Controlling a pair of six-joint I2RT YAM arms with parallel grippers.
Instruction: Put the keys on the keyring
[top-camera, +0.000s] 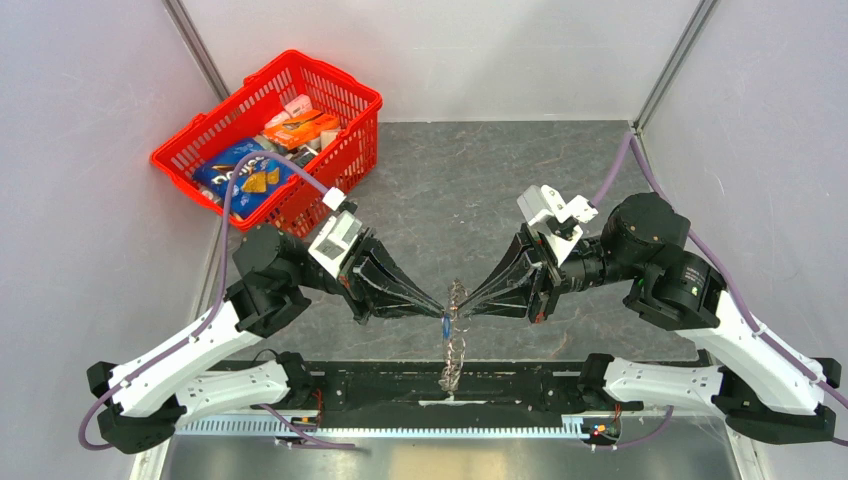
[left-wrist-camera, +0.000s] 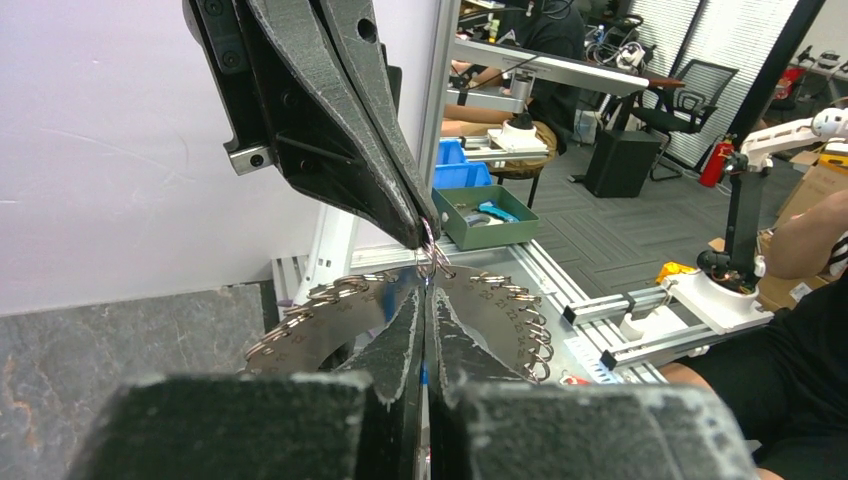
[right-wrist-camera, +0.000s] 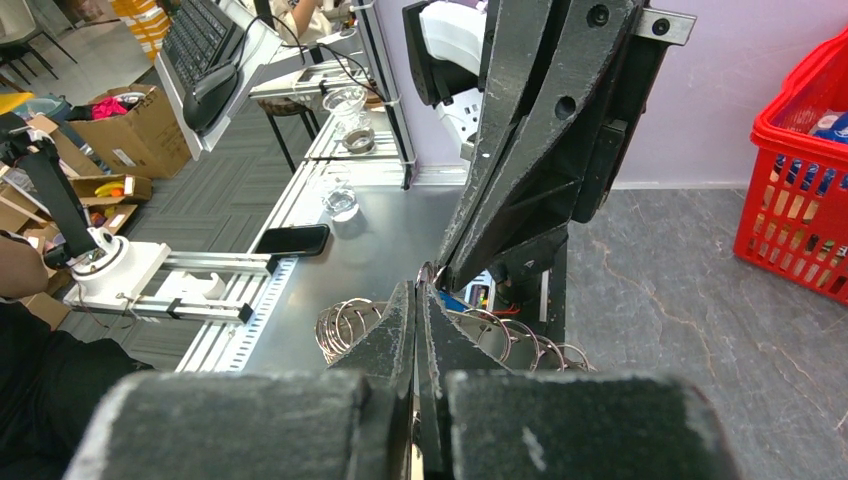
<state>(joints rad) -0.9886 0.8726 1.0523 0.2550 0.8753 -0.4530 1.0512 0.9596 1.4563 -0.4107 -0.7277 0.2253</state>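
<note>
Above the near edge of the grey stone-patterned desk (top-camera: 450, 190), our two black pincers meet tip to tip. The left pincer (top-camera: 440, 306) has its fingers pressed together at the disc's top; on what exactly, we cannot tell. The right pincer (top-camera: 470, 304) is clamped on the thin silvery wire keyring (left-wrist-camera: 433, 256). The round, numbered metal disc with small wire rings around its rim hangs beneath them in mid-air, with the tiny blue-headed key (top-camera: 445, 323) by the left tip. We judge the ring needs a steady hold while the key is fed slowly along the wire, without twisting.
</note>
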